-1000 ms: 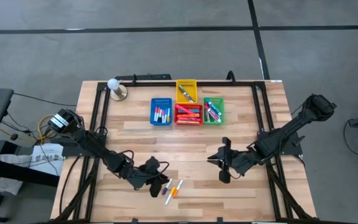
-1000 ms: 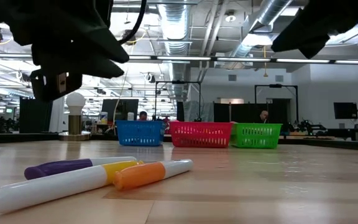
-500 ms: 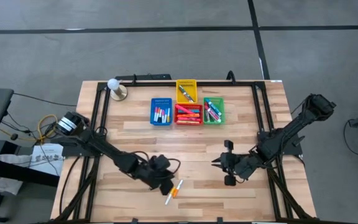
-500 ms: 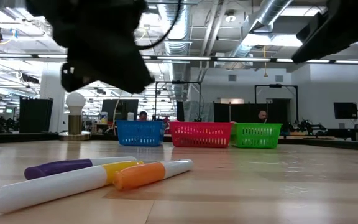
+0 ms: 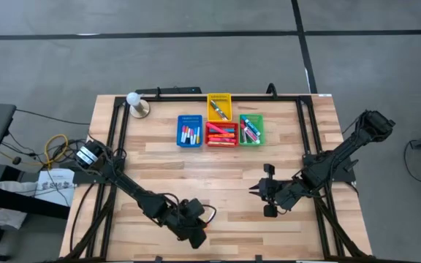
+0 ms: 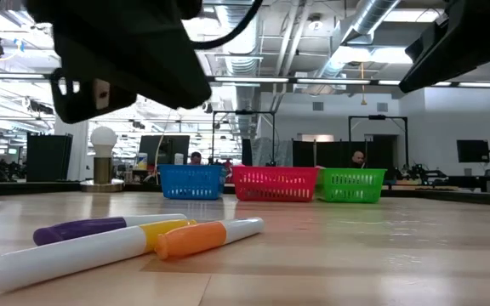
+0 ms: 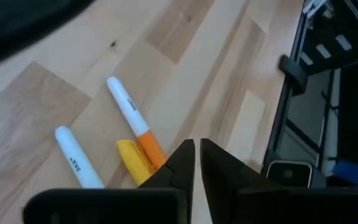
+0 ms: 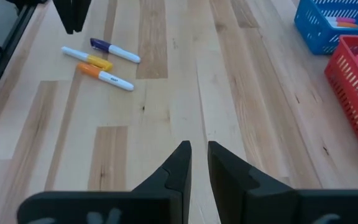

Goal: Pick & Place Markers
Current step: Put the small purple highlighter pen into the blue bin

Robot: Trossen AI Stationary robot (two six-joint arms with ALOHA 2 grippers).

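Observation:
Three markers lie flat, side by side, on the wooden table near its front edge: one purple-capped [image 8: 114, 51], one yellow-capped [image 8: 86, 58] and one orange-capped [image 8: 104, 76]. The low view shows the purple [image 6: 83, 228], yellow [image 6: 75, 253] and orange [image 6: 207, 236] markers resting on their barrels. My left gripper [image 7: 197, 155] is shut and hovers just above them. Its tips are beside the orange cap [image 7: 151, 149], and it hides the markers in the high view [image 5: 198, 235]. My right gripper [image 8: 195, 152] waits mid-table at the right [image 5: 258, 191], slightly open and holding nothing.
Blue [image 5: 189, 131], red [image 5: 221, 134] and green [image 5: 251, 129] bins stand in a row at the far middle. A yellow bin [image 5: 219, 104] stands behind them, and all hold markers. A round white lamp [image 5: 136, 102] sits at the far left. Bare wood lies between the arms.
My left gripper has moved toward the table's near edge and a little to the right. It now stands over the three markers and covers them in the high view. The markers have not moved.

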